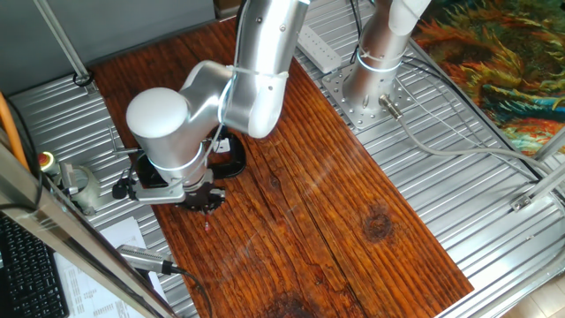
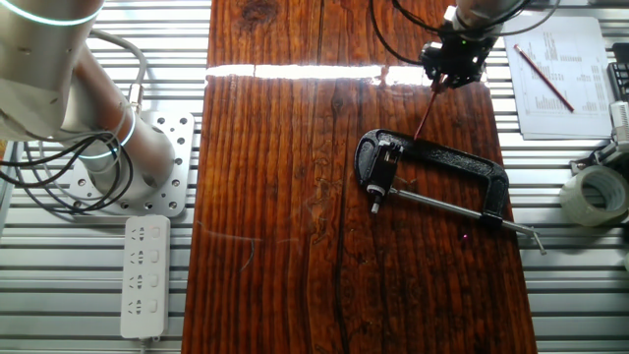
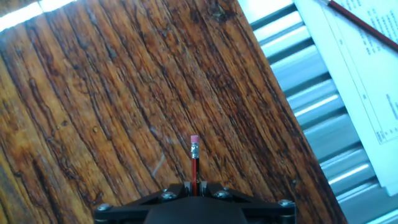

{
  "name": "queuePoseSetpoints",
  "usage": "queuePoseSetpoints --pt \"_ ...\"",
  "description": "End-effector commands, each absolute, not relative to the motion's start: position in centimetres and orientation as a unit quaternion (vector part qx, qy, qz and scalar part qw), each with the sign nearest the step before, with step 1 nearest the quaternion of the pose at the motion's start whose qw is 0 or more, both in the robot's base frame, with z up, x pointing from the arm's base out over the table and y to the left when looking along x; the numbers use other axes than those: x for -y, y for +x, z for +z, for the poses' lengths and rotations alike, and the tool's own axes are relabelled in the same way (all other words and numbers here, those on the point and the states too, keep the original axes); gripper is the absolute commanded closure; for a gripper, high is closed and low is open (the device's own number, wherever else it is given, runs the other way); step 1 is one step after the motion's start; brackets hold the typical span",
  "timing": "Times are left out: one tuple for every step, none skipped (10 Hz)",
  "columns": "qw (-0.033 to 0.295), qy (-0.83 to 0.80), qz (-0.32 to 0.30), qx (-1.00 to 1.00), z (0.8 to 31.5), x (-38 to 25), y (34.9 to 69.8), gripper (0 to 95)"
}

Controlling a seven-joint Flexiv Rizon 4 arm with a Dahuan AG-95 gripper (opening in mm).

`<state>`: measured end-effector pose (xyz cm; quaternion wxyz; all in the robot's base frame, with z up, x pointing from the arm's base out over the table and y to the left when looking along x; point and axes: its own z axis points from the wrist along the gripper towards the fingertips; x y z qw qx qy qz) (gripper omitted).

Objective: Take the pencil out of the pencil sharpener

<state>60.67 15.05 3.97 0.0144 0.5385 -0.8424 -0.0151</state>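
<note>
With the gripper (image 3: pixel 194 190) clenched on the pencil (image 3: pixel 194 163), held up off the wood w/ eraser end out, extraction looks done; sharpener's held in the black clamp, so next the pencil needs a clear spot to set down.

No legible text anywhere. Only print in view: a paper sheet (image 2: pixel 560 74) lying off the wooden board's far right corner in the other fixed view, carrying a table of small rows, too fine to read. Same sheet (image 3: pixel 367 74) in the hand view, characters blurred. The same printed sheet (image 1: pixel 88 287) at the lower left edge in one fixed view, also unreadable.
</note>
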Motion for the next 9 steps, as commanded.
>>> queuePoseSetpoints --pt "0.024 0.583 -0.016 0.812 4.0 -15.1 60.6 95.0" --pt "0.026 0.607 -0.017 0.794 4.0 -15.1 60.6 95.0" --pt "0.028 0.614 -0.015 0.788 4.0 -15.1 60.6 95.0" --pt "0.029 0.613 -0.014 0.79 4.0 -15.1 60.6 95.0" --pt "0.028 0.608 -0.015 0.794 4.0 -15.1 60.6 95.0" --pt "0.029 0.605 -0.013 0.796 4.0 -15.6 60.4 95.0" --pt "0.035 0.604 -0.006 0.796 4.1 -16.4 60.2 95.0" --pt "0.037 0.604 -0.001 0.796 4.1 -16.7 60.1 95.0" --pt "0.036 0.605 -0.001 0.796 3.9 -16.9 60.0 95.0"
